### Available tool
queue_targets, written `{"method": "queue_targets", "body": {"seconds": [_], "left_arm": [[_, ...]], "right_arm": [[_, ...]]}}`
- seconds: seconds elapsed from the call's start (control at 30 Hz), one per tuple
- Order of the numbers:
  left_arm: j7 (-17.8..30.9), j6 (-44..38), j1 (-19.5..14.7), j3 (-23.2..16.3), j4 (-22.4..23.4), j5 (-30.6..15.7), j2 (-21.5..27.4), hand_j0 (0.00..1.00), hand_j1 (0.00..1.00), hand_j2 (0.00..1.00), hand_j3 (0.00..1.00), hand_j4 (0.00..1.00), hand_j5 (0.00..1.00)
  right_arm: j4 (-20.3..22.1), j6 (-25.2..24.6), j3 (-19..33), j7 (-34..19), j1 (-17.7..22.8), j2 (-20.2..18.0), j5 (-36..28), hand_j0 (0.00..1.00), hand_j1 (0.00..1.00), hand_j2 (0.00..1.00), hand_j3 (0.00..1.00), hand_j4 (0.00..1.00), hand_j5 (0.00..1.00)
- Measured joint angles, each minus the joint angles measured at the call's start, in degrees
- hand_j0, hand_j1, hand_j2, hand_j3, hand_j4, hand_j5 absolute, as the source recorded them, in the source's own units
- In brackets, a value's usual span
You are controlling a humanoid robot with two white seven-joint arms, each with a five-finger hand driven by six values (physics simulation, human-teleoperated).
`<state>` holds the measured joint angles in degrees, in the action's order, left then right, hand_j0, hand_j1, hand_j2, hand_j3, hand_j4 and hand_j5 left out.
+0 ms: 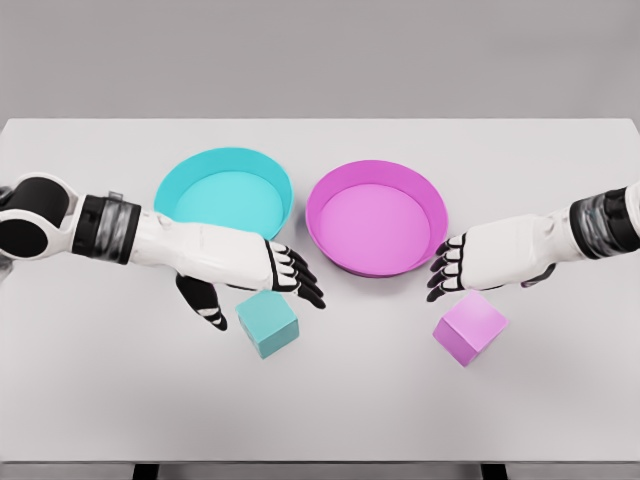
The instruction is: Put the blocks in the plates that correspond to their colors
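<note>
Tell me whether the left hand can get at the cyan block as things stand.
Probably yes. The left hand hovers open right beside the cyan block, its fingers spread just above it, and nothing lies between them. The cyan plate sits behind the hand, out of the way.

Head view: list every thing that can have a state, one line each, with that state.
Cyan plate: empty, on the table.
Pink plate: empty, right of the cyan plate.
Cyan block: on the table, outside its plate, not grasped.
Pink block: on the table, outside its plate, not grasped.
Left hand: open, just above the cyan block.
Right hand: open, just above the pink block.
</note>
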<state>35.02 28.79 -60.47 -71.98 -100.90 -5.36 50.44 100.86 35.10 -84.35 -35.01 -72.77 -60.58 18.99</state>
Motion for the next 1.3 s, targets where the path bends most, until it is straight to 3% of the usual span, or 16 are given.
{"method": "queue_targets", "body": {"seconds": [0.13,0.23,0.67,0.97,1.07,1.3], "left_arm": [[0.00,-0.29,0.26,0.23,0.00,1.37,-0.10,1.00,1.00,1.00,1.00,1.00,1.00],[0.01,-1.40,3.60,1.65,0.00,3.51,-0.81,1.00,1.00,1.00,1.00,1.00,1.00],[0.00,-4.11,5.62,3.72,0.01,6.79,-2.34,1.00,1.00,1.00,1.00,1.00,1.00],[0.00,-4.22,7.73,3.99,0.42,9.18,-2.71,1.00,1.00,1.00,1.00,1.00,1.00],[0.00,-4.21,9.93,5.19,0.84,9.73,-3.25,1.00,1.00,1.00,1.00,1.00,1.00],[0.00,-4.25,10.11,6.58,1.67,11.01,-4.51,1.00,1.00,1.00,1.00,1.00,1.00]], "right_arm": [[0.02,0.00,0.00,0.00,-0.09,0.52,0.00,1.00,1.00,1.00,1.00,1.00,1.00],[0.03,0.00,-0.13,0.00,0.00,1.27,0.00,1.00,1.00,1.00,1.00,1.00,1.00],[0.03,0.00,-1.92,0.00,0.00,4.22,0.00,1.00,1.00,1.00,1.00,1.00,1.00],[0.03,0.00,-2.94,0.00,0.00,4.22,0.09,1.00,1.00,1.00,1.00,1.00,1.00],[0.03,0.00,-3.51,0.00,0.09,4.13,0.09,1.00,1.00,1.00,1.00,1.00,1.00],[0.03,0.00,-4.00,0.00,0.18,3.77,0.19,1.00,1.00,1.00,1.00,1.00,1.00]]}}
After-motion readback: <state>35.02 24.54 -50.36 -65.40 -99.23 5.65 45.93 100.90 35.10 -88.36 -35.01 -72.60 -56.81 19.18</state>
